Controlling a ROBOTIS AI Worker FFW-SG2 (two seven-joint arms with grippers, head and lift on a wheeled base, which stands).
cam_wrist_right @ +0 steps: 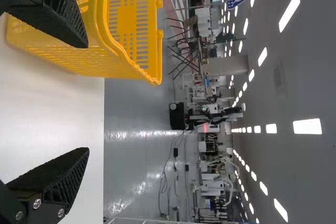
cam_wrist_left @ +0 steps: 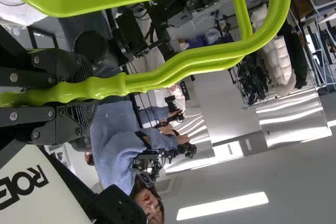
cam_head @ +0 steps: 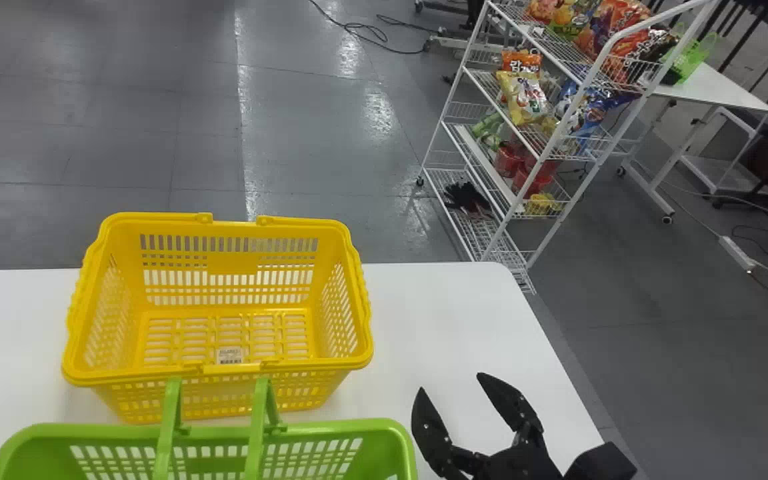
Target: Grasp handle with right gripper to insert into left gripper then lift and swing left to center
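The left gripper [cam_wrist_left: 88, 94] was closed around the green handle [cam_wrist_left: 176, 69], whose bars ran from the fingers to the green basket [cam_head: 211, 432]. The right gripper [cam_head: 452, 387] was spread apart and holding nothing, to the right of the green basket and short of the right edge of the desk [cam_head: 437, 313]. The green basket was on the near side of the yellow shopping basket [cam_head: 224, 373]; whether it touched the desk could not be told. The yellow shopping basket stood upright by the desk's far edge. Beyond the far right corner stood a white wire rack [cam_head: 514, 223] with snack bags [cam_head: 524, 97].
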